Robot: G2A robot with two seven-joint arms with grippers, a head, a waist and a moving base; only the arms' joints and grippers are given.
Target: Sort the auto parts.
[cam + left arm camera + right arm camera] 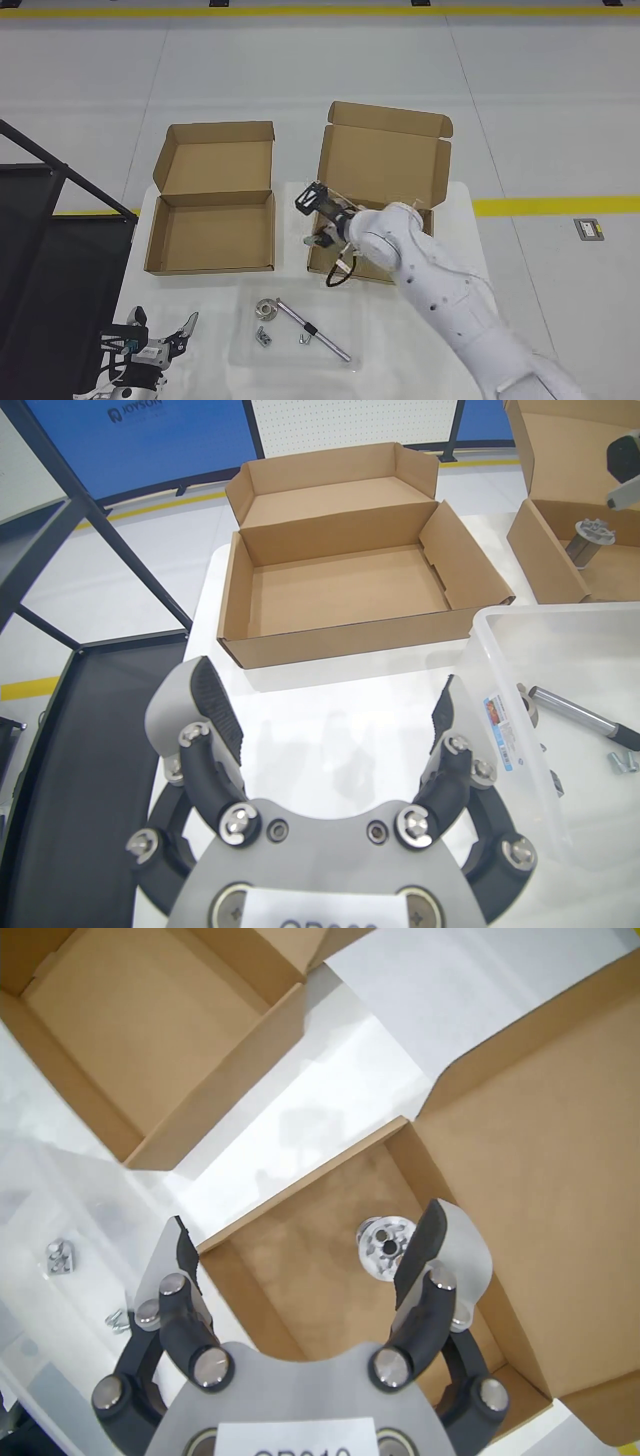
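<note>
While the right gripper (306,1220) hung over the right cardboard box (525,1178), its jaws were recorded spread, with nothing held. 1 flanged metal part (381,1248) was noted on that box's floor, just beside 1 fingertip. The left gripper (327,680) was logged spread and unladen over the table (215,300), beside the clear bin (480,660). Listed in the bin: 1 steel rod (315,330), 1 ring (266,308), 1 small bracket (263,337). The left cardboard box (210,235) was logged open.

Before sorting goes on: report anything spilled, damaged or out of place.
Nothing stands out: empty box and second box sit open, a flanged part inside the second; rod and ring lie in the clear bin.
</note>
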